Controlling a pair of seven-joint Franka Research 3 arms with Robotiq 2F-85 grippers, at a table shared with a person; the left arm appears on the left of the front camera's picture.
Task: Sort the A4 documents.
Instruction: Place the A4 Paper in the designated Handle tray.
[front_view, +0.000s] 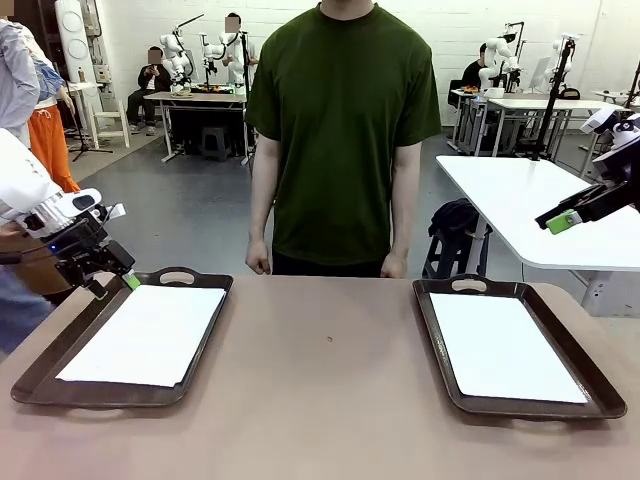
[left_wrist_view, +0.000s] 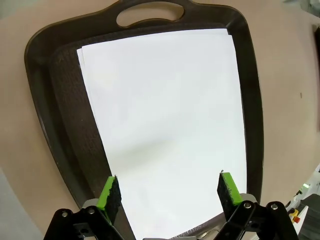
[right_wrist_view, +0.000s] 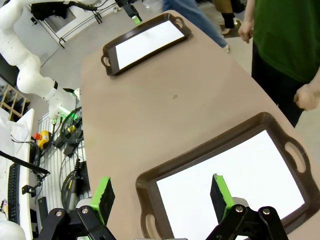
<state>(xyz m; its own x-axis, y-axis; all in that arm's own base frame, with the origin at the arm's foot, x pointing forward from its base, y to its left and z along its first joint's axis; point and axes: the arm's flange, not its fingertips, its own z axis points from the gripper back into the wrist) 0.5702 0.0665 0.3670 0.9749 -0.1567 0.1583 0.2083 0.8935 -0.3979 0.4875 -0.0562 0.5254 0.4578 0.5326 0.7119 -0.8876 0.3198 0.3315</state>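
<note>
Brown table: 2 dark trays, each holding white A4 documents. Left gripper hovers above the left tray, jaws open, empty. Right gripper raised, jaws open.

The left end effector hangs spread above white A4 documents lying in a dark tray.

— What lies on the table?
— White A4 documents, blank and flat, in two lots well apart. One lot rests inside the tray on the robot's left, askew, its near corner reaching the tray's near rim.
— More than one sheet there?
— A second sheet's edge peeks out beneath the top one.
— And the other lot?
— It lies squarely inside the tray on the right.
</note>
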